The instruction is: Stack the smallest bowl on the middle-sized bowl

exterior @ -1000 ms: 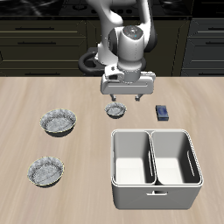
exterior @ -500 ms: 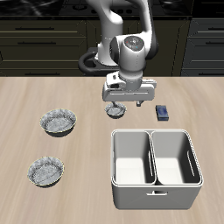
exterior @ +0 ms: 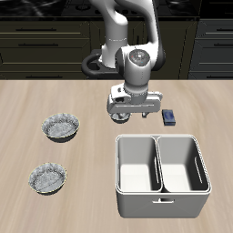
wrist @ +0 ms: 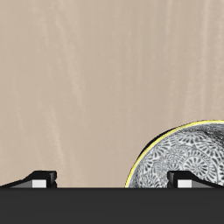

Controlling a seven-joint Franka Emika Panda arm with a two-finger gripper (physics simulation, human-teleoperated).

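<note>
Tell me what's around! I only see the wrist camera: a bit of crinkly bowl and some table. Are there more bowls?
Observer: Yes, two bigger ones: a back bowl and a front bowl nearer the table's front edge, both well away from the gripper.
Operator: Which one is the middle-sized one?
Observer: Hard to tell. They look nearly the same size; the back bowl is perhaps a little larger.
Operator: Is anything else close to my bowl?
Observer: A blue block lies on the table beside the gripper, apart from your small bowl.
</note>
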